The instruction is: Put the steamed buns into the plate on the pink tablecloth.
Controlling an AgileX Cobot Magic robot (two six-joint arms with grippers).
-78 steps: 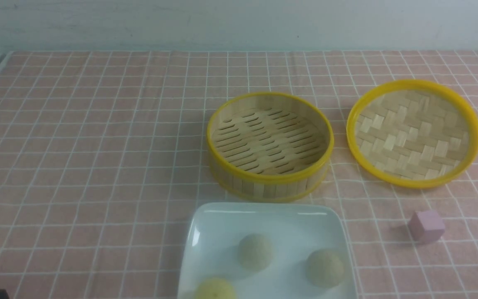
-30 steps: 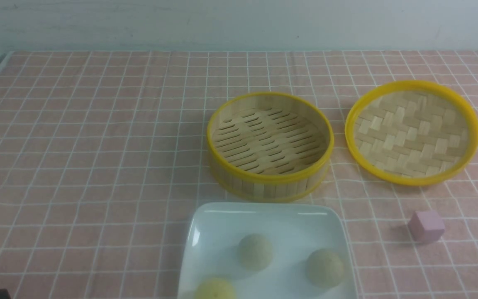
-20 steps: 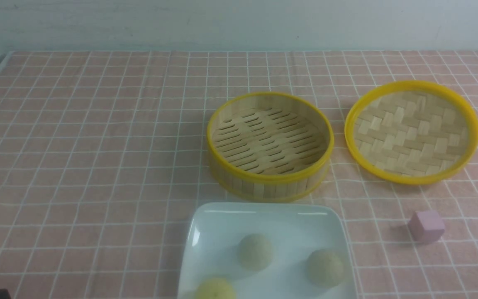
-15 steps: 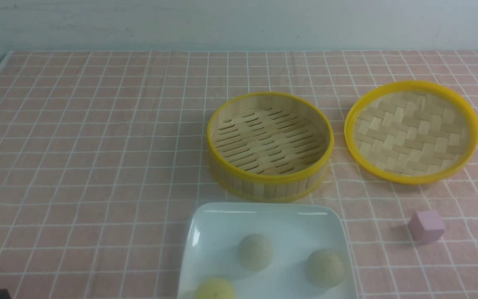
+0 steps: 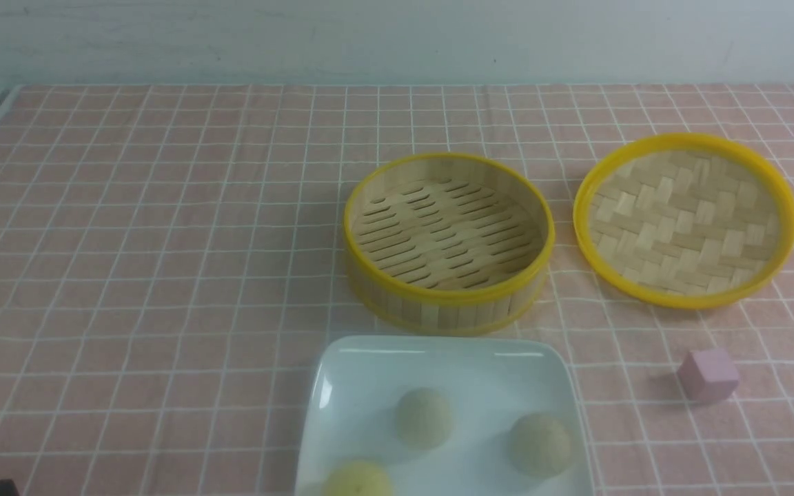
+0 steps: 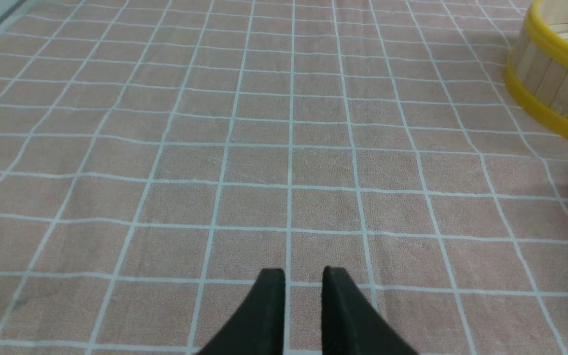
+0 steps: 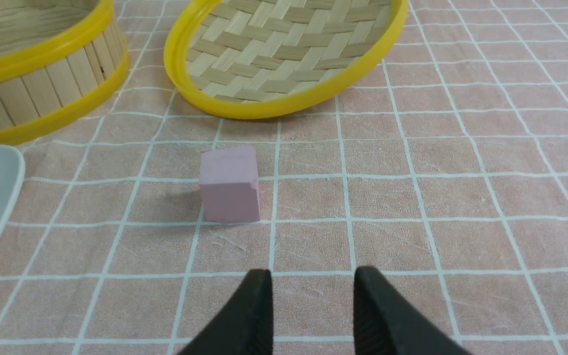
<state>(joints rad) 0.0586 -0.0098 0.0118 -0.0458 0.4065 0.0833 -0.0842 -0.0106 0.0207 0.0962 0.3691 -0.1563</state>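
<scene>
- My left gripper (image 6: 303, 276): jaws slightly parted, nothing between them, hovering over bare pink tablecloth (image 6: 215, 123), bottom centre of its wrist frame.
- My right gripper (image 7: 312, 278): jaws parted, empty, bottom centre of its wrist frame; a pink-purple cube (image 7: 229, 184) sits just ahead on the cloth, untouched.
- Plate (image 5: 369, 386): white, square, bottom centre of the front frame, cut by the lower edge.
- Steamed buns: three, all on the plate, at centre (image 5: 424, 417), right (image 5: 540, 444) and lower edge (image 5: 358, 481).
- Steamer basket (image 5: 447, 241): centre, just behind the plate.
- Woven lid (image 5: 685, 219): right of the basket, inner side up.
</scene>
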